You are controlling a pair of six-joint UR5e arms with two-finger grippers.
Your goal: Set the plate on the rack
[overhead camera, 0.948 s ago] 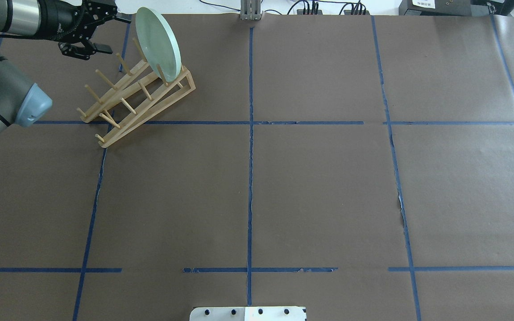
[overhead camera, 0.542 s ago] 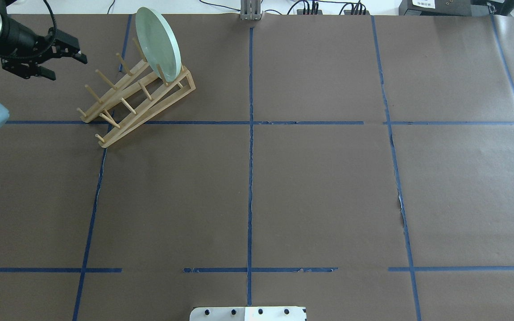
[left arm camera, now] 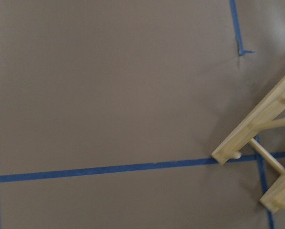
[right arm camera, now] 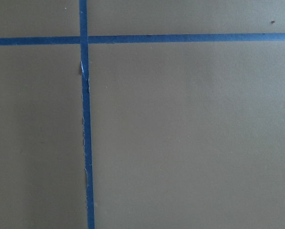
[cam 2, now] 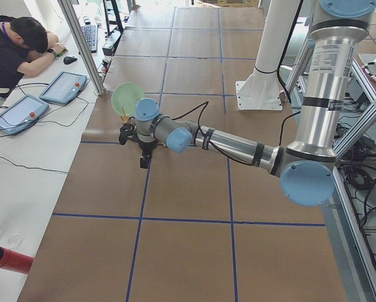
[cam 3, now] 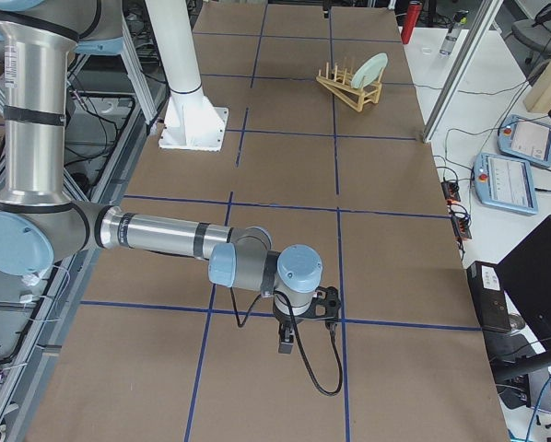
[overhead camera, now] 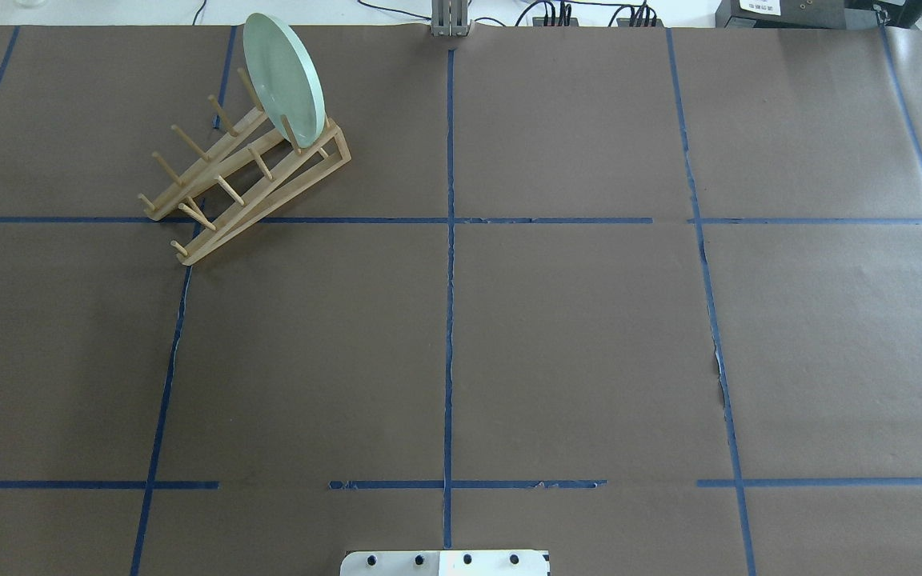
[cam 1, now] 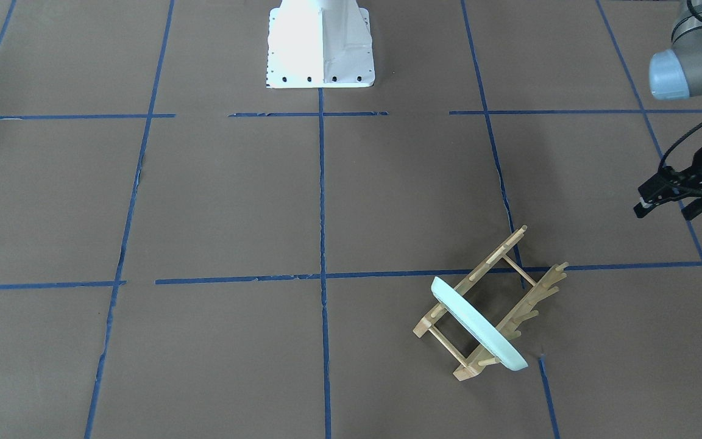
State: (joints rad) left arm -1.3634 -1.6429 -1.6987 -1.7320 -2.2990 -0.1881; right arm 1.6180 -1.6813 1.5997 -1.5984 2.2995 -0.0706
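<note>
Mint plate (overhead camera: 283, 78) stands on edge in rack (overhead camera: 225, 180) end slot, near bench (overhead camera: 573, 344) far-left corner. Left hand (cam 1: 668, 204) released, empty, well apart at left edge. Right hand (cam 3: 285, 325): open, empty.

Plate (cam 3: 369, 66) sitting in rack (cam 3: 347, 92)
Both are standing at the far end; the right gripper (cam 3: 330, 304) is hovering over the near counter (cam 3: 395, 276).

- No readable text, brand, number or sign in any view.
- One candidate is the white label (overhead camera: 757, 6) on the dark box (overhead camera: 781, 14) beyond the table's far right edge in the overhead view. It has print on it, but too small and blurred to make out.
</note>
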